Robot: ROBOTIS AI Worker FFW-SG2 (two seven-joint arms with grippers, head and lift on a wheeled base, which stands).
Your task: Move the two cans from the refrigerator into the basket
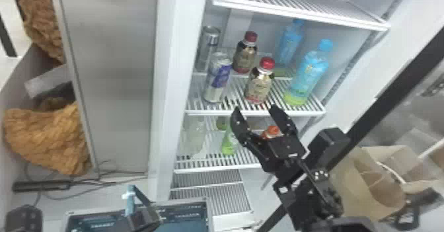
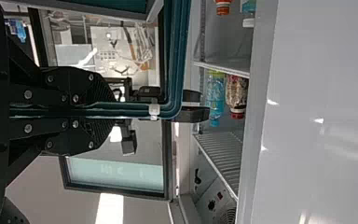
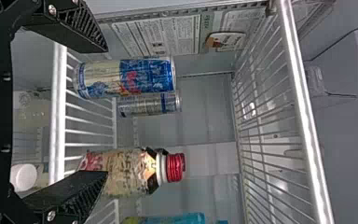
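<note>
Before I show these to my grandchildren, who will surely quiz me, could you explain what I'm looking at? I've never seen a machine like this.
It is a robot with two black arms, each ending in a two-fingered claw. One picture looks forward and down from its head; the other two come from its wrists and are turned sideways.

On the refrigerator's middle shelf stand two cans, front and rear, beside two red-capped bottles and two blue bottles.

The right claw is open and empty in front of that shelf. The left claw appears closed around a teal handle, probably the basket's.
</note>
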